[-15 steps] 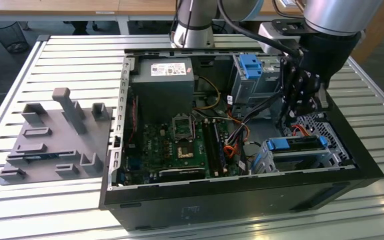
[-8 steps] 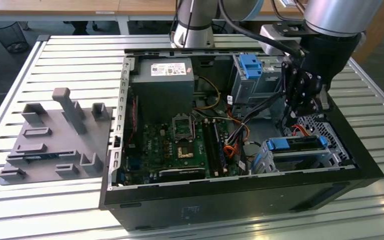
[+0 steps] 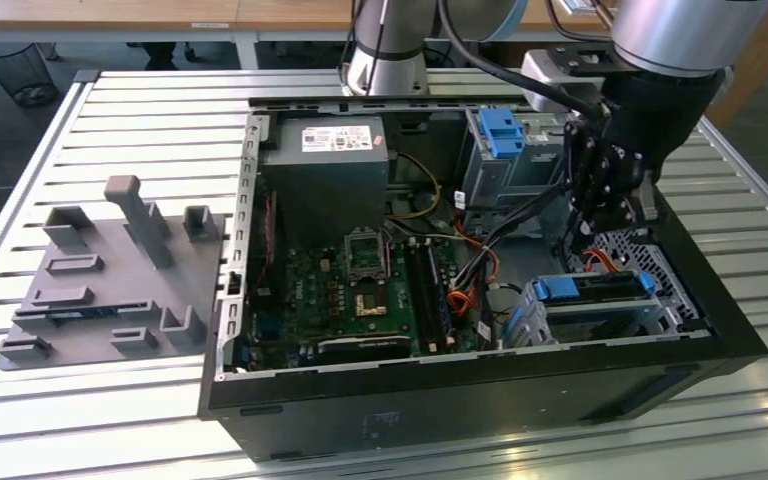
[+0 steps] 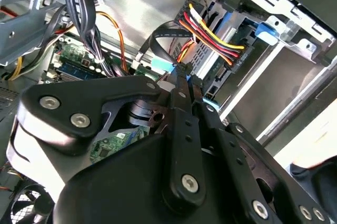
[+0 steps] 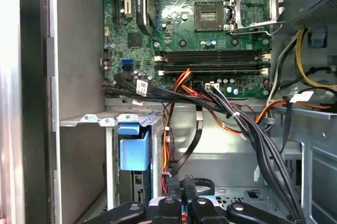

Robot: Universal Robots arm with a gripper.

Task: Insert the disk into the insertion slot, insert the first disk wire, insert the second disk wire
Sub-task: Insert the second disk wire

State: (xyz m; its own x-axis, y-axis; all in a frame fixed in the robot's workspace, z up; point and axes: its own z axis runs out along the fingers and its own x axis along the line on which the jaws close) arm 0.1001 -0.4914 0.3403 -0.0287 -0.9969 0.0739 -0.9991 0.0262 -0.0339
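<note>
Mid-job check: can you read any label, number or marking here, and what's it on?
No text is readable.
White sticker on the grey power supply box: print too small.
White tag on a black cable in the first wrist view: blurred.

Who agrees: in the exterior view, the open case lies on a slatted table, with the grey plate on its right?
Wrong side: the exterior view shows the grey plate on the view's left of the case. The case does lie open on the slatted table.
</note>
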